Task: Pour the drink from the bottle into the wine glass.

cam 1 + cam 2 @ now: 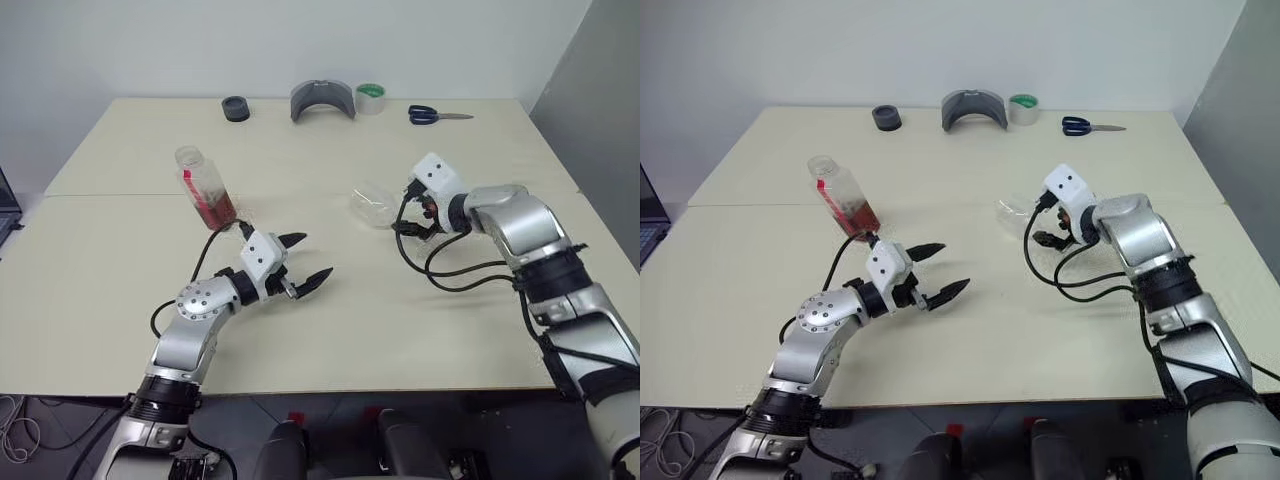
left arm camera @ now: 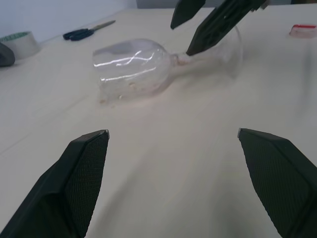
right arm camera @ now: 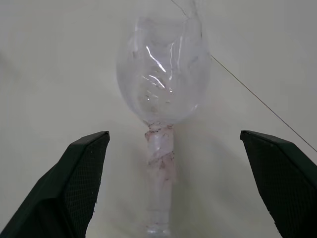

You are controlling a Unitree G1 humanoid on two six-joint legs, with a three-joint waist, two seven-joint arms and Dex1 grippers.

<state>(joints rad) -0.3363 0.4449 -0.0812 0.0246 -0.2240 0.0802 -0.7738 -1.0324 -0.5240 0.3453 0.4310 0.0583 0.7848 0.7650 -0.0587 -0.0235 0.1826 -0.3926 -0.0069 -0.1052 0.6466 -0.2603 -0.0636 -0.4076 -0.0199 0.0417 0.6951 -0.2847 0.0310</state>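
Right gripper [image 3: 173,186] spread wide over stem of toppled wine glass [image 3: 162,84] | holding nothing | step: righting glass | next: close on stem, stand it up

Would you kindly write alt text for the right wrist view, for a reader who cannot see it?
A clear wine glass lies on its side on the pale table, its taped stem pointing toward the camera. The right gripper is open, with one black finger on each side of the stem and neither touching it.
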